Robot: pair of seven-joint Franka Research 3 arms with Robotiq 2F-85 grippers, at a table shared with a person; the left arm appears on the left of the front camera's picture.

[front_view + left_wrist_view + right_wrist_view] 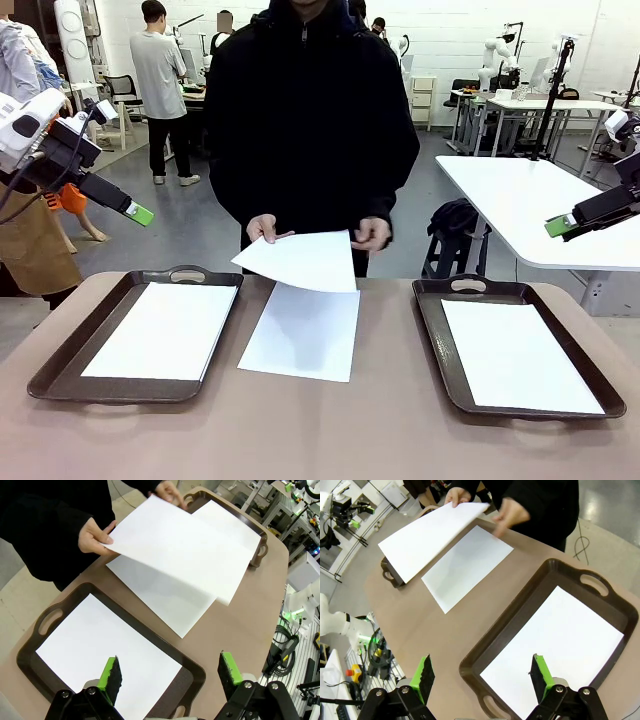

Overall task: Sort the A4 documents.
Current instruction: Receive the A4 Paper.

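Between dark trays, flat rectangular sheet

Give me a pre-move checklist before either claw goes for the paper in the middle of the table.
1. Left claw open, empty, raised above the table: ok.
2. Right claw open, empty, raised: ok.
3. Middle sheet flat on the table between left tray and right tray: ok.
4. Path to it free: not ok; the person's hands hold a lifted sheet in the air over its far end.
5. Left-tray sheet and right-tray sheet flat inside the rims: ok.
6. Number of sheets in each tray: cannot tell.
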